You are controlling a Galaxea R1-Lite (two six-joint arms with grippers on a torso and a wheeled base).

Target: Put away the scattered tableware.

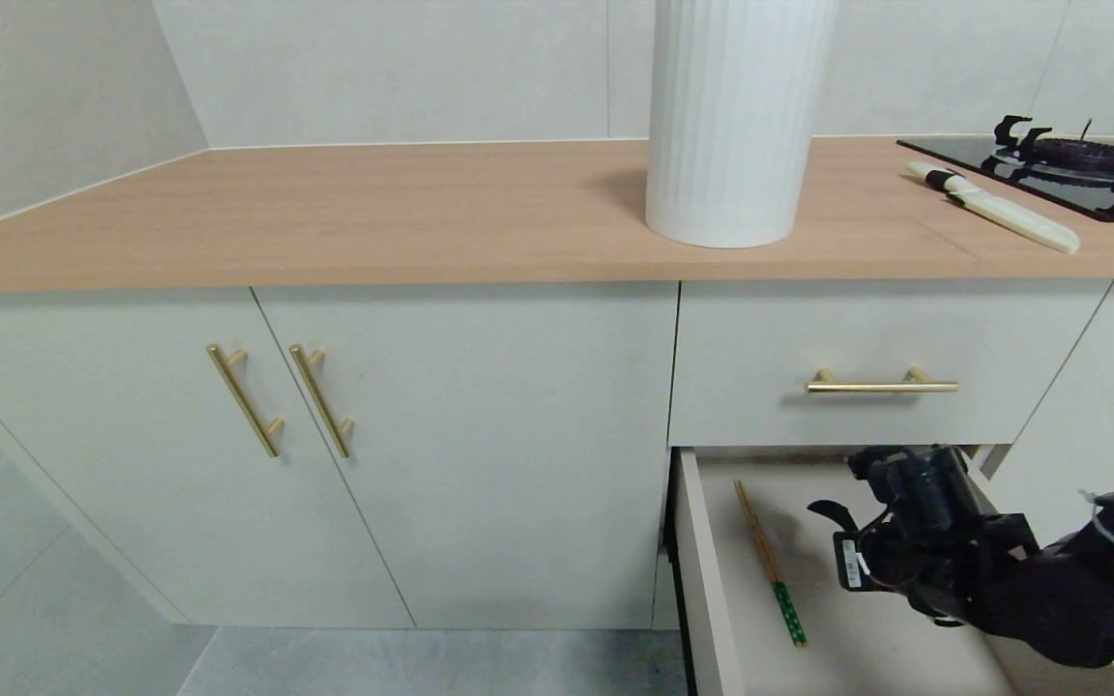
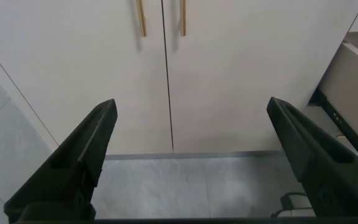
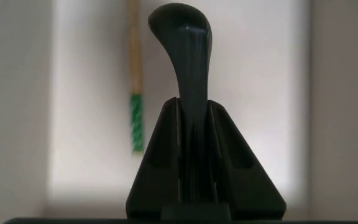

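A long wooden countertop point(image 1: 373, 208) is seen above pale cabinet doors point(image 1: 480, 454) with 2 gold handles. A tall white ribbed container point(image 1: 731, 116) stands upright on it. A black hob point(image 1: 1079, 159) is set into the countertop's right end, and a cream-coloured knife point(image 1: 997, 208) lies just beside the hob.

Under a shut drawer, the open drawer point(image 1: 707, 580) is pulled out at the lower right. 2 wooden chopsticks point(image 1: 768, 561) with green ends lie side by side on its floor, near its left wall.

The right gripper point(image 3: 193, 109) is held over the open drawer, to the right of the chopsticks, and its fingers are closed on a slender dark utensil point(image 3: 182, 37) with a rounded end.

The left gripper point(image 2: 191, 107) is held low in front of the cabinet doors, its fingers point(image 2: 92, 149) spread wide apart with nothing between them
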